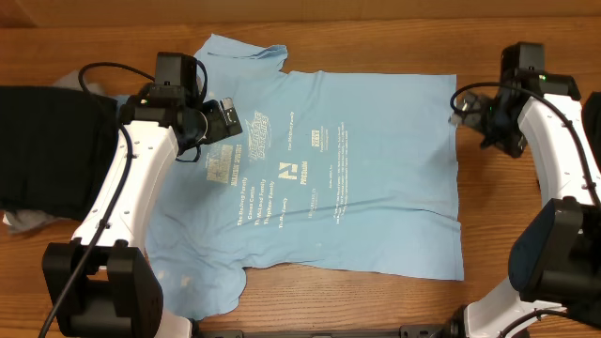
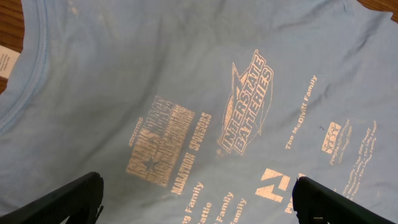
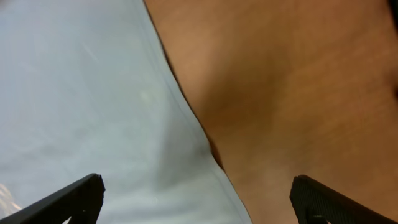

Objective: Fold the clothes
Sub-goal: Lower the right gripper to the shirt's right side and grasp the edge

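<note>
I read the T-shirt (image 1: 376, 188) as light sky-blue, solid, collar rib a shade deeper. Its print (image 1: 282, 169) is pale cream: logos plus rows of small lettering, faded and speckled. Table (image 1: 376, 28): warm brown wood grain. Black garment (image 1: 47, 141): solid, no pattern I can make out. Grey cloth (image 1: 23, 221): light grey. Left arm (image 1: 131, 178) and right arm (image 1: 563, 150): white shells, black joints.
</note>
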